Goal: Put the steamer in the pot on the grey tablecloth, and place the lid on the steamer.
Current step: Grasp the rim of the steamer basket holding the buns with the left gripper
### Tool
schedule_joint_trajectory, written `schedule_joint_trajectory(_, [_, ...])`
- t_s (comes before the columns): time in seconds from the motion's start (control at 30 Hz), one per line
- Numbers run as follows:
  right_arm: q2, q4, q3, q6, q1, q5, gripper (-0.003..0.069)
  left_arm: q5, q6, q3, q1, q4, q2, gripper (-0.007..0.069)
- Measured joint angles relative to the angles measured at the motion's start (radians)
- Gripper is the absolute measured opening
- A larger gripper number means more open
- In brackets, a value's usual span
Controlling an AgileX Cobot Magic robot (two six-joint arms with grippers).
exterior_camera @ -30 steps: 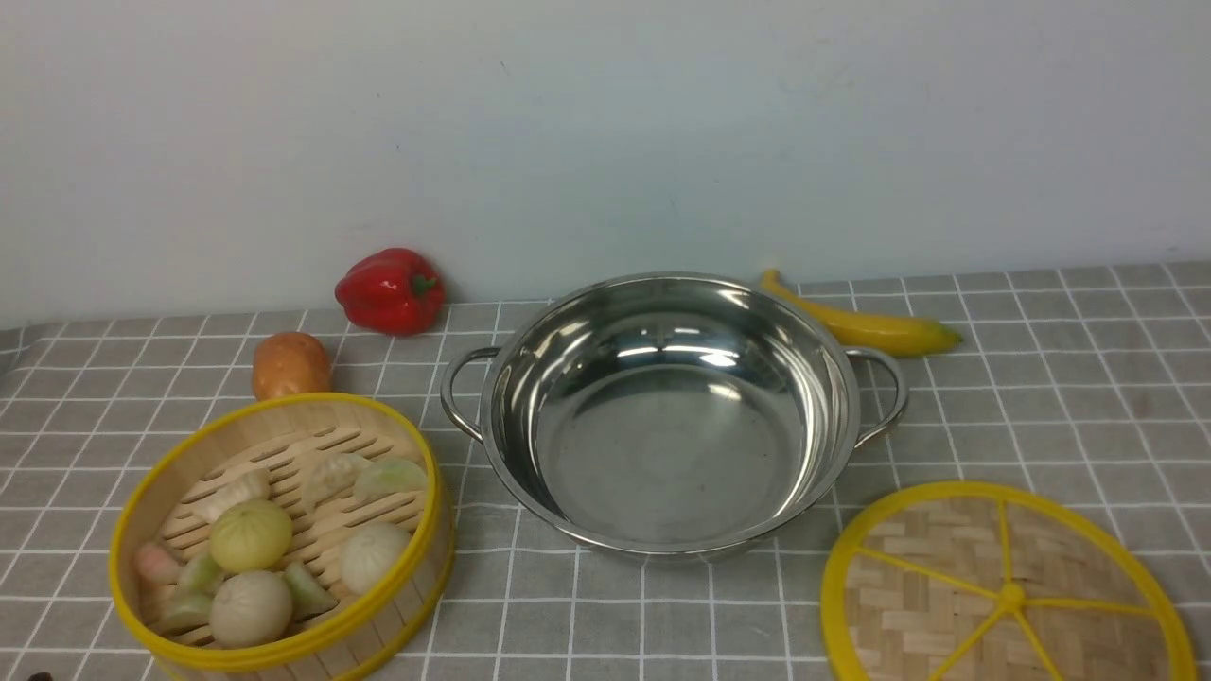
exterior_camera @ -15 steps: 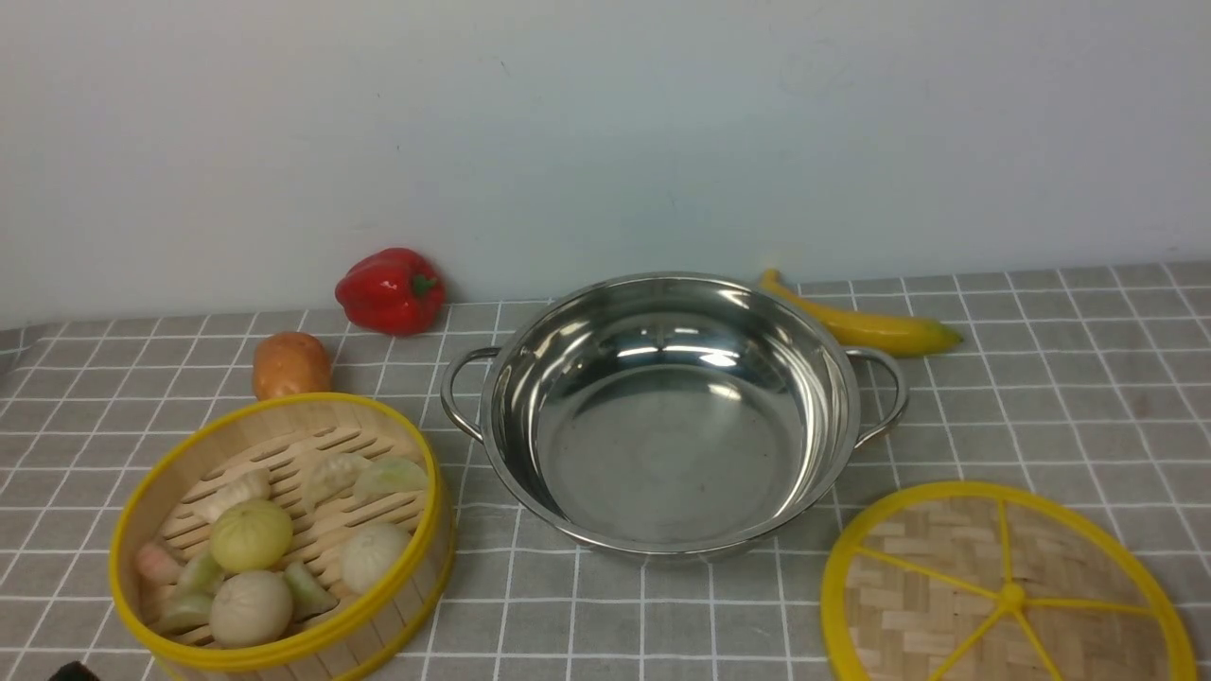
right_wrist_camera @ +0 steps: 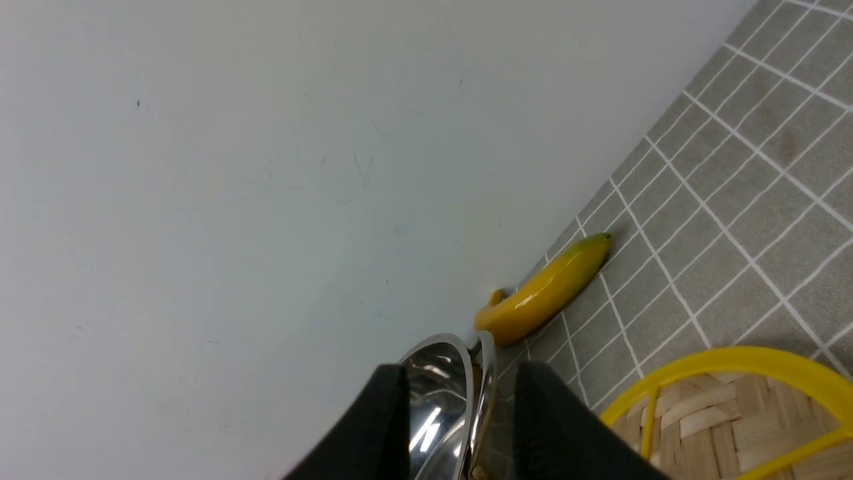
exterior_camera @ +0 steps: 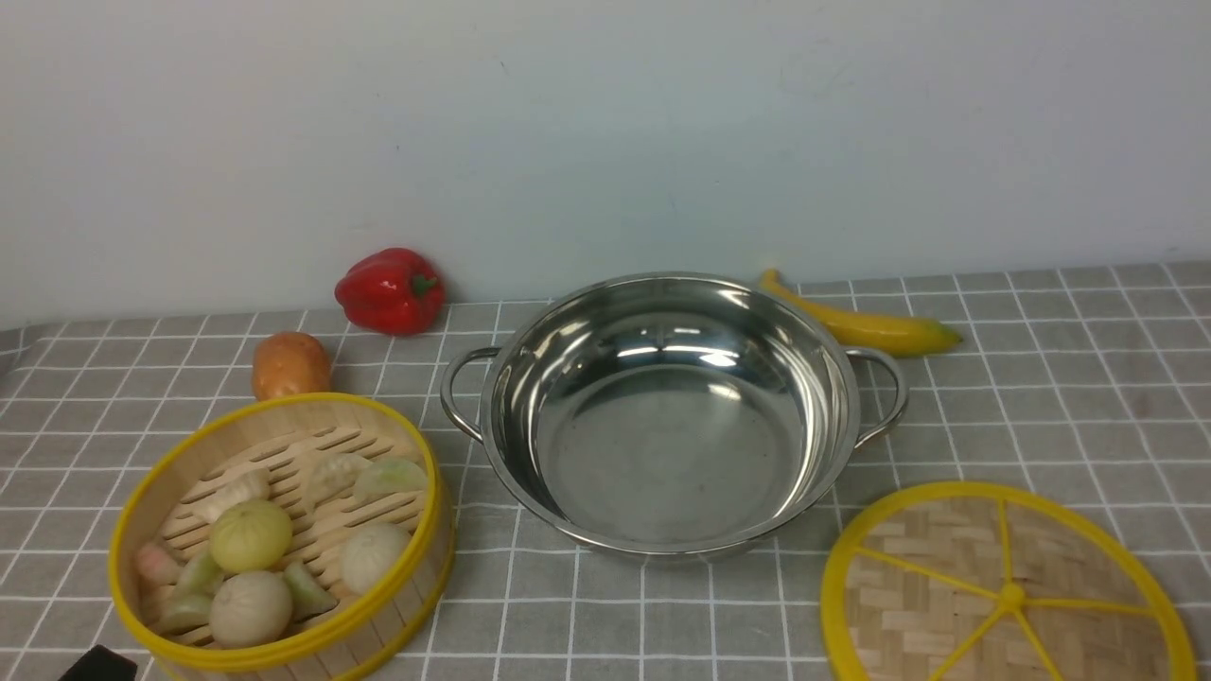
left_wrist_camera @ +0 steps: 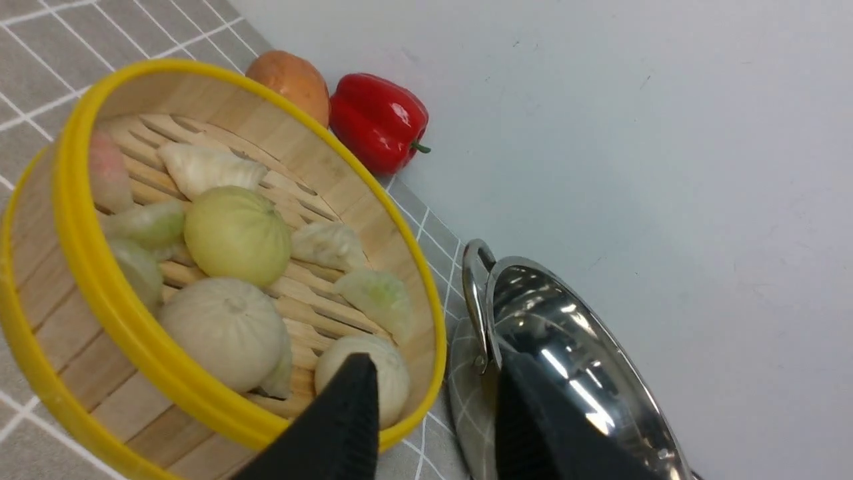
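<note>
Steamer (exterior_camera: 397,615) sits at lower left of the front view on the grey tablecloth (exterior_camera: 1041,378), upright and not in the pot. On its slatted floor:
- three round buns (exterior_camera: 251,534), one yellowish and two pale
- several pale dumplings (exterior_camera: 331,473)
- one pinkish piece against the left wall

Pot (exterior_camera: 662,454) is at frame centre, just right of the steamer with a thin strip of cloth between them. It's upright, loop handles left and right, and inside there's only bare shiny steel and reflections.

Lid (exterior_camera: 946,577) is at lower right, flat on the cloth with spokes and knob facing up, cut by the bottom edge of the frame. It's near the pot's right handle but apart from it.

Along the wall at the back:
- red pepper (exterior_camera: 390,289), upper left of the pot
- potato (exterior_camera: 289,365), just behind the steamer
- banana (exterior_camera: 866,326), behind the pot's right handle

Left end effector (left_wrist_camera: 436,373): jaws partly open, gripping nothing. Its wrist view shows the steamer rim and the pot's handle through the gap. In the front view only a dark corner shows at bottom left, beside the steamer; can't tell if it touches.

Right end effector (right_wrist_camera: 463,373): jaws apart, gripping nothing. The pot rim and handle show in the gap, with the lid's edge off to one side. It's outside the front view.
</note>
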Motion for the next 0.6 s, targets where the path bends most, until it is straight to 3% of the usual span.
schedule_joint_trajectory(0.2, [0.0, 0.05, 0.0, 0.0, 0.0, -0.063, 0.0242, -0.12, 0.012, 0.0, 0.0, -0.009, 0.0, 0.0243])
schedule_joint_trajectory(0.4, [0.0, 0.135, -0.012, -0.002, 0.0, -0.332, 0.0242, -0.481, -0.078, 0.0, 0.0, -0.082, 0.0, 0.0243])
schedule_joint_trajectory(0.5, [0.0, 0.04, -0.071, -0.04, 0.0, -0.432, 0.0242, -0.717, -0.111, 0.0, 0.0, -0.041, 0.0, 0.0243])
schedule_joint_trajectory(0.57, [-0.001, -0.04, -0.101, -0.059, 0.0, -0.433, 0.0242, -0.773, -0.111, 0.0, 0.0, 0.013, 0.0, 0.0243])
schedule_joint_trajectory(0.6, [-0.004, -0.139, -0.137, -0.071, 0.0, -0.412, 0.0242, -0.793, -0.111, -0.001, 0.0, 0.115, 0.0, 0.0243])
